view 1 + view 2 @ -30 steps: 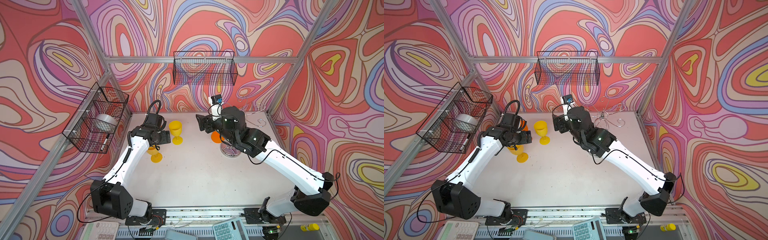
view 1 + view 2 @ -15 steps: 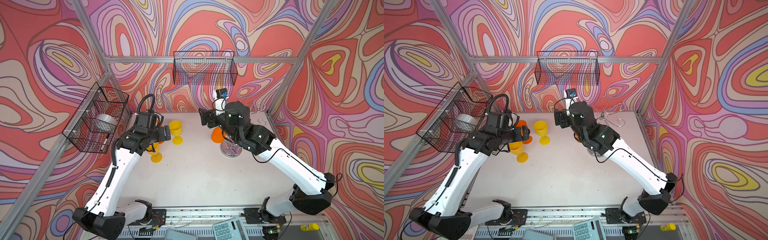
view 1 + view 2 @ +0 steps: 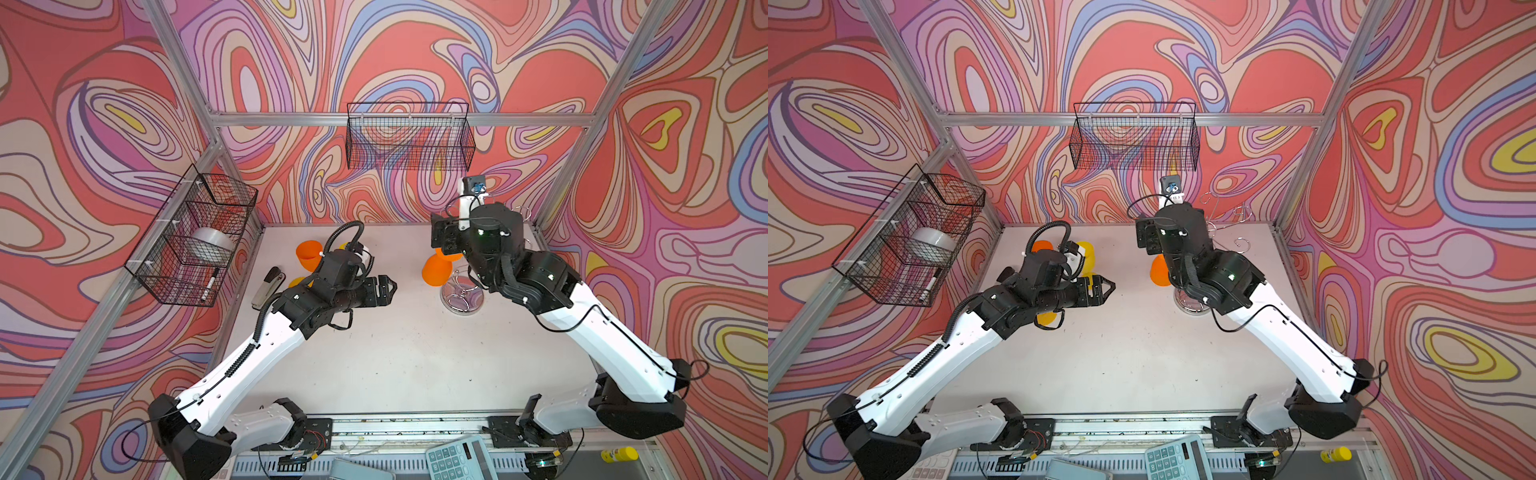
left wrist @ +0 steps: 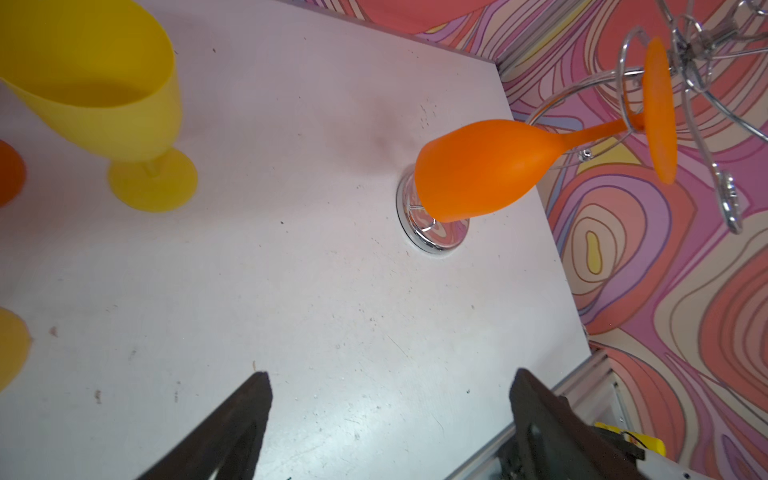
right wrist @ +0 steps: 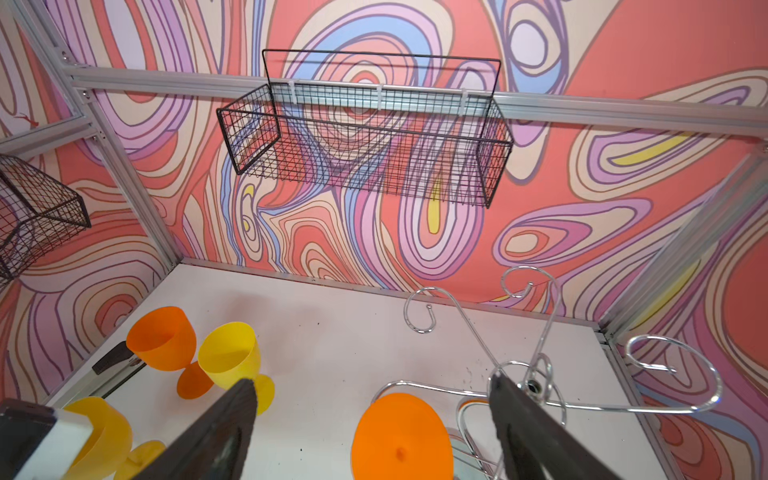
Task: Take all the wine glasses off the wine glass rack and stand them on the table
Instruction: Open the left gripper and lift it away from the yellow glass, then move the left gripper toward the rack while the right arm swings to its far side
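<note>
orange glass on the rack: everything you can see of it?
The orange wine glass looks like matte, opaque plastic: rounded bowl, thin stem, flat round foot. It hangs upside down, stem through a curled hook of the chrome wine glass rack, foot resting on the wire, bowl mouth down over the mirror base. Nothing else touches it.

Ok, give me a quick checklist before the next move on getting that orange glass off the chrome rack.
1. Orange plastic wine glass hanging upside down by its foot on the chrome wire rack: ok.
2. Left gripper open and empty: ok.
3. Right gripper open and empty: ok.
4. Left gripper at the glass bowl: not ok, bare white table lies between them.
5. Standing yellow plastic glass out of that path: ok, off to one side.
6. Right gripper's fingers clear of the rack's wires: cannot tell.
</note>
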{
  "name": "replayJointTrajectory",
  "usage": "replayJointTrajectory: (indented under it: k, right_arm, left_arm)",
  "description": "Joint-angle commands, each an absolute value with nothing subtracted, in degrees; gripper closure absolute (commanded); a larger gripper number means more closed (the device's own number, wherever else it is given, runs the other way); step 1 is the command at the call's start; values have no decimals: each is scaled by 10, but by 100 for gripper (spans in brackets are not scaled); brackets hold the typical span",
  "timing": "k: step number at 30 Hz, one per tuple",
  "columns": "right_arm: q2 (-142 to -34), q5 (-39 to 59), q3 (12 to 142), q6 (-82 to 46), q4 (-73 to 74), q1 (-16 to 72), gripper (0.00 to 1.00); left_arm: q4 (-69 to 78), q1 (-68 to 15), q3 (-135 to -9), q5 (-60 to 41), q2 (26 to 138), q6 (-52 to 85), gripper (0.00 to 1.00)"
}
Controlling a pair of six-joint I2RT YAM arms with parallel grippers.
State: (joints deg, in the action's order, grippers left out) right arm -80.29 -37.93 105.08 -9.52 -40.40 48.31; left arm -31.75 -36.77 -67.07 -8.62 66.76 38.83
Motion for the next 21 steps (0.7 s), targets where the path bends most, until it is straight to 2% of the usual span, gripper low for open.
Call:
replayJointTrajectory:
  k: [1, 7, 12, 21]
  right_arm:
    - [-790, -319, 1041, -129, -434, 449, 7]
    - [-803, -162, 1036, -186, -449, 365, 8]
    - [-807, -113, 1047, -196, -459, 335, 8]
    - [-811, -67, 1062, -192, -458, 304, 8]
  left_arm:
    - [-182, -369, -616, -160, 642, 495, 10]
    - [18, -372, -490, -210, 639, 653, 11]
    - [41, -408, -467, -153, 631, 689, 11]
    - [225, -430, -345, -82, 632, 808, 10]
